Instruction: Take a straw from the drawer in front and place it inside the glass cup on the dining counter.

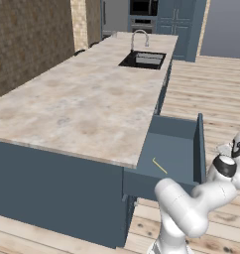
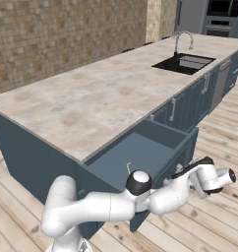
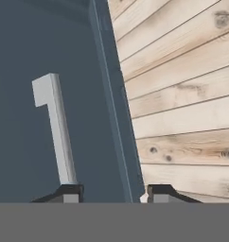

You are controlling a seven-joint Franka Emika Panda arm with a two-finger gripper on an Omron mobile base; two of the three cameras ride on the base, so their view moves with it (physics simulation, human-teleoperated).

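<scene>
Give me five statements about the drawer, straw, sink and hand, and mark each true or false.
1. The drawer is pulled open. True.
2. The straw stands in a cup on the counter. False: it lies flat on the drawer floor.
3. The sink is at the far end of the counter, away from the drawer. True.
4. The hand is inside the drawer, gripping the straw. False: it is outside the drawer front, by the handle, holding nothing.
5. The floor is tiled in grey. False: it is pale wood planks.
</scene>
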